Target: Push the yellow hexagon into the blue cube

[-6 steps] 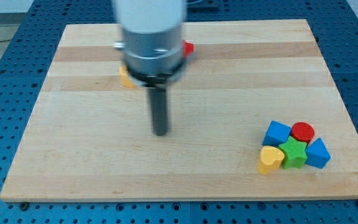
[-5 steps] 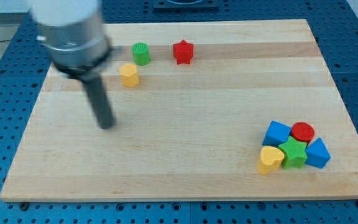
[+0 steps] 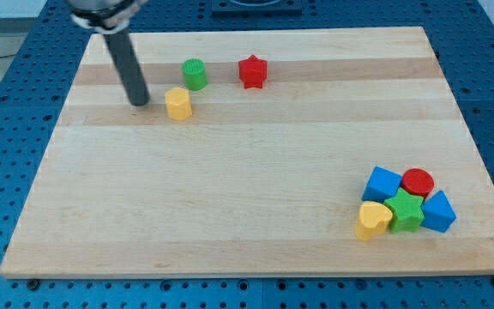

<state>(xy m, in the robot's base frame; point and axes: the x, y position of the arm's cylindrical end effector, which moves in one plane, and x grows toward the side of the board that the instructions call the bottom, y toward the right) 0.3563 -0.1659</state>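
Observation:
The yellow hexagon [image 3: 177, 103] sits on the wooden board [image 3: 247, 163] at the upper left. My tip [image 3: 139, 102] stands just to the hexagon's left, a small gap apart. The blue cube [image 3: 382, 184] is at the lower right, at the upper left corner of a tight cluster of blocks.
A green cylinder [image 3: 195, 74] stands just above and to the right of the hexagon, and a red star [image 3: 252, 71] is further right. The lower right cluster also holds a red cylinder [image 3: 417, 183], a green star [image 3: 406, 211], a yellow heart [image 3: 372, 221] and a blue triangular block [image 3: 438, 212].
My tip has swept from the board's middle to the left and then up, ending close to the left of the yellow hexagon. No block has moved.

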